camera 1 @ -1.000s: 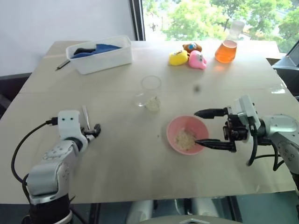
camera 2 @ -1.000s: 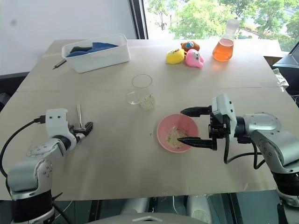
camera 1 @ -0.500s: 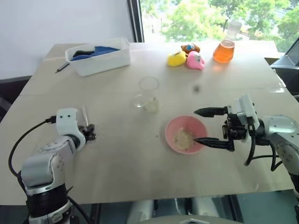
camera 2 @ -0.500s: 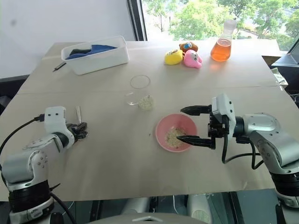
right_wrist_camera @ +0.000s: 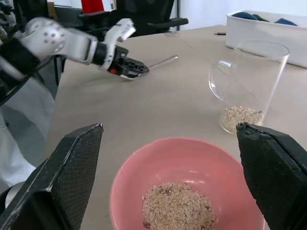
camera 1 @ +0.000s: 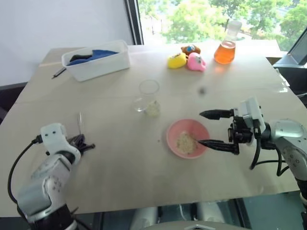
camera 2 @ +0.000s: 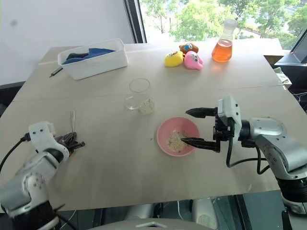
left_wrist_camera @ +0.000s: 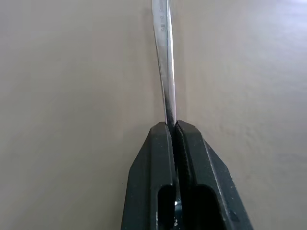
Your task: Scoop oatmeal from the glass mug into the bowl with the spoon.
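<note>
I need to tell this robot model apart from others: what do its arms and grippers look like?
Both arms are silver-grey metal with rounded joint housings and loose black cables looping outside. Each wrist carries a white boxy block. The left gripper and right gripper each have two slim black fingers tapering to points, with textured inner pads.

The spoon [left_wrist_camera: 163,57] ran off the wrist view's edge, its head unseen. Its near end was hidden between the left gripper's [left_wrist_camera: 172,125] fingers.

Beige table [camera 1: 120,158]: white tub [camera 1: 96,60], glass mug [camera 1: 148,98], pink bowl [camera 1: 187,139], spoon [camera 1: 79,122], toys [camera 1: 186,57], flask [camera 1: 226,45]
</note>
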Robot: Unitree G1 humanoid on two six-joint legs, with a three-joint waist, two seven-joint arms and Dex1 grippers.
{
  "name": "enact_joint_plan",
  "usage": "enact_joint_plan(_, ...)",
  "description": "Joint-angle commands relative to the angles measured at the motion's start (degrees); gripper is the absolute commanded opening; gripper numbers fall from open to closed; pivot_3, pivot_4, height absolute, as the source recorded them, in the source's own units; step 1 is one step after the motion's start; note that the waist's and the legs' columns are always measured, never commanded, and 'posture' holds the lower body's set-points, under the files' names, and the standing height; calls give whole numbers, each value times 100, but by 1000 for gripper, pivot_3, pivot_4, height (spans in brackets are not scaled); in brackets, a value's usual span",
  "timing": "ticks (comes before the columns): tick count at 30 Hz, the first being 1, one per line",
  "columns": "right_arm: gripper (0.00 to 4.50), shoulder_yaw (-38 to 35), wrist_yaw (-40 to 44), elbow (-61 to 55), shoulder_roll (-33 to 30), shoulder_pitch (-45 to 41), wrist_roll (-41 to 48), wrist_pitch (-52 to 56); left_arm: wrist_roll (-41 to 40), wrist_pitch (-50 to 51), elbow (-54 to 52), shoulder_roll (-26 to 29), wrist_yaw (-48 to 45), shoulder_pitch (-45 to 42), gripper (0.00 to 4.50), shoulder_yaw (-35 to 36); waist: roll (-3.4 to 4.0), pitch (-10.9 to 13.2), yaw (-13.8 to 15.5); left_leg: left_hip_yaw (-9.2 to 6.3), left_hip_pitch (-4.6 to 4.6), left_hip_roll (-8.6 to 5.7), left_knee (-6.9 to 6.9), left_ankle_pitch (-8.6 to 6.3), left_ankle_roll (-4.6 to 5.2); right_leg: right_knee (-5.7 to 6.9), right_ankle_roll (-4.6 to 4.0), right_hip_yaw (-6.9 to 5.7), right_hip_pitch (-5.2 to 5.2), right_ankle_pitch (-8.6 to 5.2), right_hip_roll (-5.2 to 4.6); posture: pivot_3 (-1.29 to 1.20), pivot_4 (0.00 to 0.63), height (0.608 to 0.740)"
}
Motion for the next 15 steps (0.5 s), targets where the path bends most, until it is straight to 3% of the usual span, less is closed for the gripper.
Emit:
enact_joint_plan(1, 4500, -199, -254, -188, 93, -36, 158, 71, -278, -663, -556, -237, -458, 721, 19, -59, -3, 2, 9, -3, -3, 0, 0, 0, 0, -3, 0, -2, 0, 0, -2, 0, 150, 740)
enact_joint_plan(8, 4500, -189, -445, -159, 61, -7, 559, 719, 90, -2395, -1982, -470, -1272, 2526, 19, -1241, -46, 26, 43, -13, -36, 0, -3, -3, 3, -23, -7, -9, -16, -2, -16, 0, 150, 740)
enact_joint_plan(11, 4500, 134, -1068, -268, 385, -116, 500, 1116, 825, -3142, -2343, 83, -1736, 2802, 19, -2333, -45, 25, 104, -20, -90, 0, -2, -4, 6, -16, -33, -19, -71, -4, -16, 0, 150, 740)
enact_joint_plan(15, 4500, 111, -2091, -380, 1079, -352, 1434, 2078, 1141, -3516, -2308, 632, -2026, 2426, 19, -3099, -28, 32, 127, -19, -104, 1, -2, 1, 0, -7, -32, -19, -91, 3, -5, 0, 150, 740)
